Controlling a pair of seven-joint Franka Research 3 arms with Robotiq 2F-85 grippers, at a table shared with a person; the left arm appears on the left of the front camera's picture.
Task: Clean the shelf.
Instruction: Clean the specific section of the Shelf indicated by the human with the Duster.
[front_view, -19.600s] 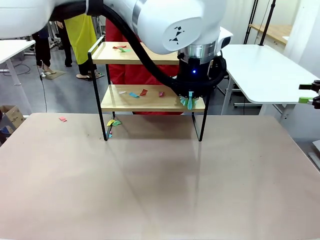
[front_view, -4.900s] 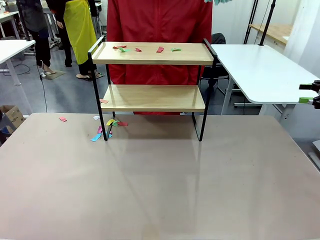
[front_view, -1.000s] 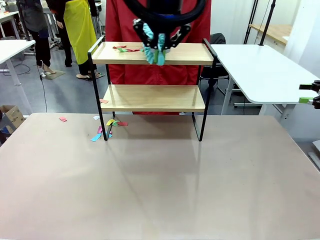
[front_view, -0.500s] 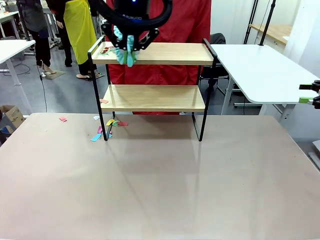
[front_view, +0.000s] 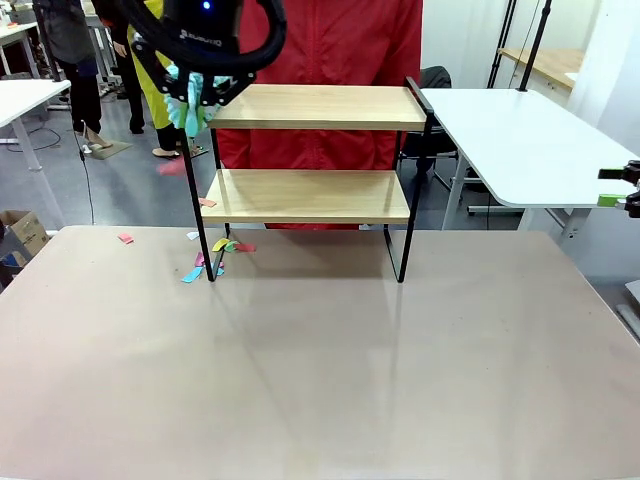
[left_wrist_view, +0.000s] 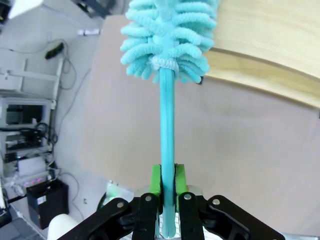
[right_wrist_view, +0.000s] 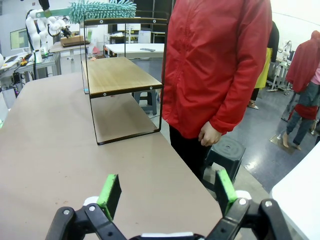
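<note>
The shelf (front_view: 312, 195) is standing at the far side of the table (front_view: 320, 380), just in front of a person in a red jacket (front_view: 320, 40). The left tool (left_wrist_view: 168, 181) is pressing its green pads (left_wrist_view: 156, 180) on the handle of a teal duster (left_wrist_view: 167, 40) — the fluffy head is pointing away from the wrist. In the front view this tool is hanging at the left end of the upper board, beside the raised black rail. The duster head is sitting just outside that end, at about the board's level.

Small coloured paper scraps (front_view: 215, 250) are lying on the table around the shelf's front left leg. One pink piece (front_view: 125, 238) is lying apart to the left, and a small scrap is lying on the lower board. A blurred pink spot (front_view: 172, 167) is showing in the air beside the left frame.

The right tool (right_wrist_view: 167, 189) is holding its jaws spread wide with nothing between them — it is well apart from the shelf, looking along the table toward the shelf's end.
</note>
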